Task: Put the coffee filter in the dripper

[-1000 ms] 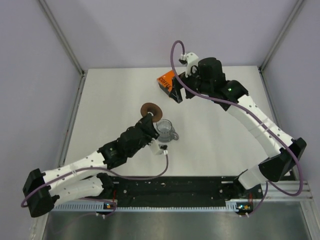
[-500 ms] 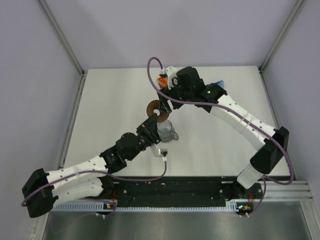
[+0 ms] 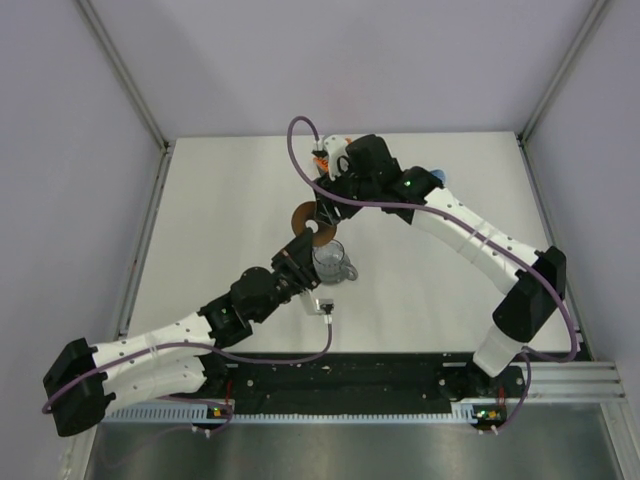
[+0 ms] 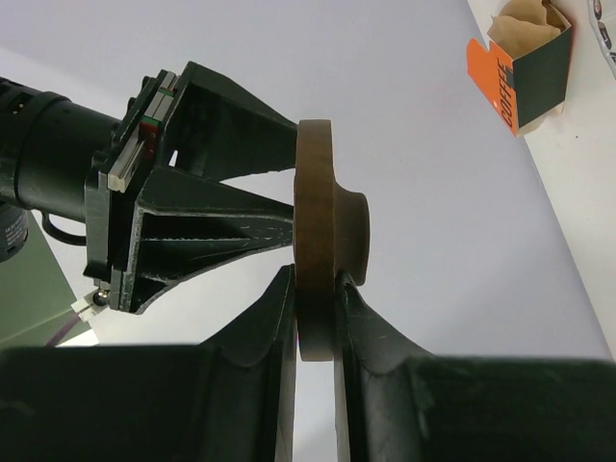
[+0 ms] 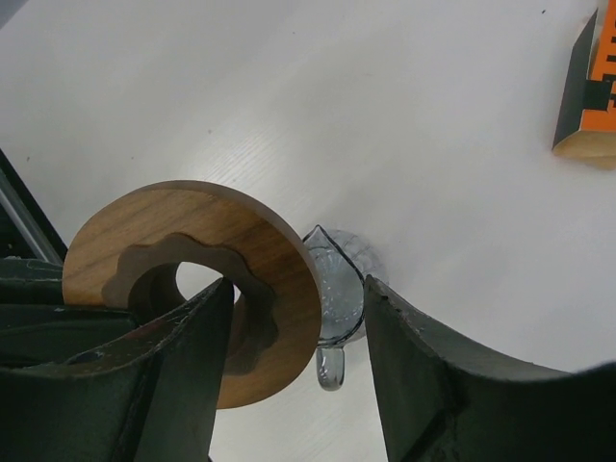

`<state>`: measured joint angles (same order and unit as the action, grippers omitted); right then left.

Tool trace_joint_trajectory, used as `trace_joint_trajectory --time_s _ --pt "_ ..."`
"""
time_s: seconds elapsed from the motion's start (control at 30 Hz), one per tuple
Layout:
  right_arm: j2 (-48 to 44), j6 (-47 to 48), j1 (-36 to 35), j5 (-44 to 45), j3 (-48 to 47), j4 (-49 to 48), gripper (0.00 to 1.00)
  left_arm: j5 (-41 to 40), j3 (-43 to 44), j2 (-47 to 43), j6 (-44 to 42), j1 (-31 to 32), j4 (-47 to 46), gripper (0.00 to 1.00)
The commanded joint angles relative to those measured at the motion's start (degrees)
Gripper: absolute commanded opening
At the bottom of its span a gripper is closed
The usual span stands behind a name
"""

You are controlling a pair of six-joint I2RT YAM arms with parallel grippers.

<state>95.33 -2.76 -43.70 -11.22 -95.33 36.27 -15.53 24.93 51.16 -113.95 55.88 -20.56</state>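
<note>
**Over the pitcher: ring held, filter not yet picked**

Nearest, the left gripper (image 4: 313,289) pinches a brown wooden ring (image 4: 318,212) edge-on above the clear pitcher (image 3: 332,262). The right gripper (image 5: 294,289) is spread, its fingers flanking that ring.

Farther back, the coffee filter (image 4: 525,21) sits in the orange box (image 4: 525,72), whose lettering seems to begin "COFF". Something blue peeks out behind the right arm.

Judgement: preparatory step. The next move is for the right gripper to take the ring.

A dark brown wooden ring (image 5: 265,252) is raised off the white desk (image 3: 220,220) near a grey clear pitcher (image 5: 339,289); an orange cardboard box (image 4: 515,72) sits apart.
</note>
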Motion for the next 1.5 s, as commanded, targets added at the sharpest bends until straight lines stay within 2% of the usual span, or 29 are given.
trace_joint_trajectory --time_s 0.0,0.07,0.1,0.3,0.33,0.4,0.47,0.53,0.6,0.73,0.8,0.97,1.13,1.23,1.33,1.47 --pt "0.38 0.65 -0.24 -3.18 -0.47 -1.99 0.56 0.41 0.65 -0.62 -2.86 0.28 -5.37 0.00" --pt "0.30 1.09 -0.24 -4.24 -0.21 -1.91 0.53 0.24 0.82 -0.44 -2.77 0.28 -5.55 0.00" --pt "0.30 1.36 -0.24 -4.25 -0.03 -1.91 0.48 0.24 0.82 -0.44 -2.59 0.28 -5.55 0.00" --pt "-0.14 1.27 -0.07 -0.21 0.41 -1.82 0.04 -0.11 1.79 -0.53 -1.37 0.28 -5.20 0.00" --pt "-0.32 1.27 0.19 0.41 0.49 -1.64 0.00 -0.55 2.14 -0.44 -1.01 0.28 -4.85 0.00" --pt "-0.49 1.10 1.25 1.55 0.93 -1.56 0.00 -2.47 3.36 -0.27 0.30 0.28 -3.18 0.01" --pt "-0.85 0.57 2.91 1.65 1.63 -1.55 0.00 -5.81 5.56 0.17 3.54 0.20 1.37 0.43" --pt "-1.11 0.13 4.67 1.64 2.25 -1.55 0.00 -9.59 9.59 0.61 9.15 0.28 10.75 0.74" --pt "-1.55 0.83 5.29 3.65 2.87 -1.64 0.00 -12.93 14.51 1.75 17.50 0.28 22.16 0.87" --pt "-0.94 1.71 5.38 5.86 4.10 -1.12 0.00 -16.90 26.29 6.13 37.08 -0.50 47.38 0.92" --pt "-0.41 1.54 5.73 6.04 4.62 -0.85 0.00 -15.85 30.33 8.86 45.97 -3.30 56.20 0.92" --pt "2.40 0.74 5.65 5.69 4.28 0.20 0.00 -6.81 42.28 17.55 61.36 -18.14 73.35 0.94" --pt "3.63 0.31 5.30 4.37 4.45 0.20 0.00 1.89 53.71 24.86 70.25 -31.95 81.10 0.94" --pt "4.51 0.30 3.81 5.59 4.19 0.20 0.00 5.50 56.98 28.46 74.74 -39.16 82.61 0.94" --pt "6.00 1.09 2.13 7.88 4.10 0.38 0.00 6.30 58.29 31.71 80.70 -43.29 81.81 0.94" --pt "7.94 1.53 1.43 7.62 3.92 1.78 0.00 11.83 64.71 39.36 88.45 -50.06 89.27 0.92"
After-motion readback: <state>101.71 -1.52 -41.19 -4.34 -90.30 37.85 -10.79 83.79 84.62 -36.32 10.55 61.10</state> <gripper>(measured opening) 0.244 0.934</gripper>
